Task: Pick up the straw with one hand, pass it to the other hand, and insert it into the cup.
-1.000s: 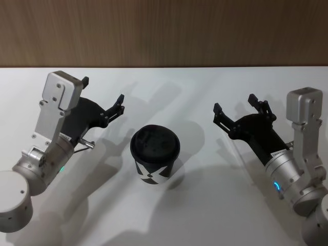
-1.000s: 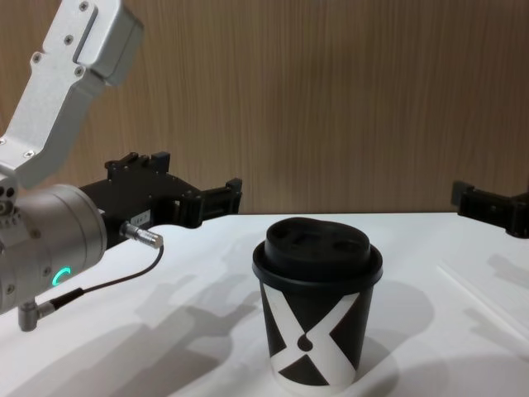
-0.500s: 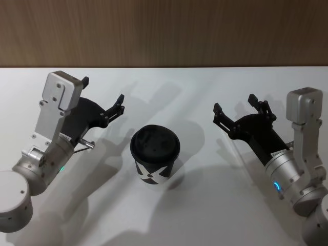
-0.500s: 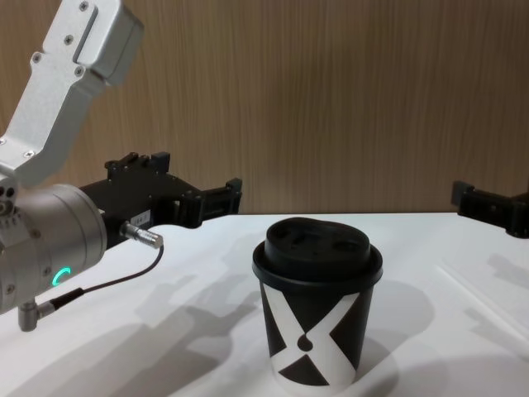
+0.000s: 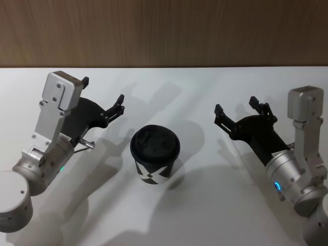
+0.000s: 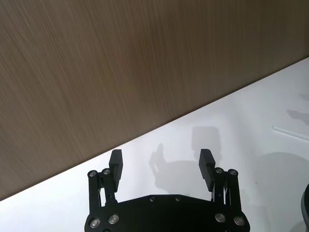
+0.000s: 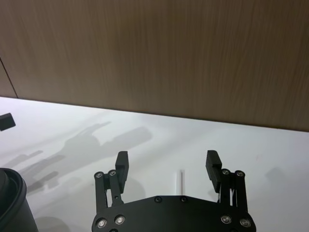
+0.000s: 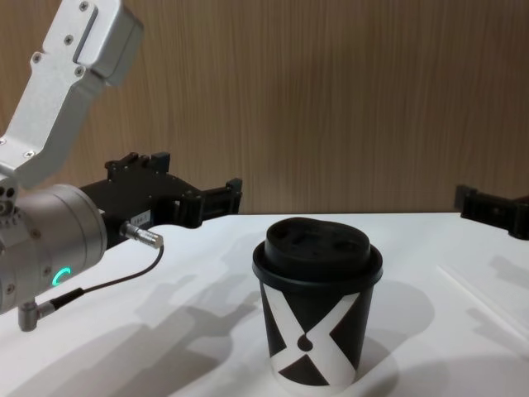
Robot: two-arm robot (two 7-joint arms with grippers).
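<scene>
The cup [image 5: 155, 156], black with a white X and a domed black lid, stands upright mid-table between both arms; the chest view shows it close up [image 8: 318, 306]. The straw [image 7: 179, 181], thin and white, lies flat on the table below my right gripper [image 7: 167, 162], which hovers open over it. The left wrist view catches the straw [image 6: 289, 134] farther off. In the head view my right gripper [image 5: 236, 105] hangs right of the cup. My left gripper [image 5: 103, 89] hovers open left of the cup, holding nothing [image 6: 161, 162].
A white table [image 5: 169, 215] carries the cup and straw. A wooden wall [image 5: 164, 31] closes off its far edge. A thin cable [image 8: 107, 281] hangs from the left wrist above the table, to the left of the cup.
My right gripper has shifted slightly, a touch lower and toward the right. The left arm, cup and straw have not moved.
</scene>
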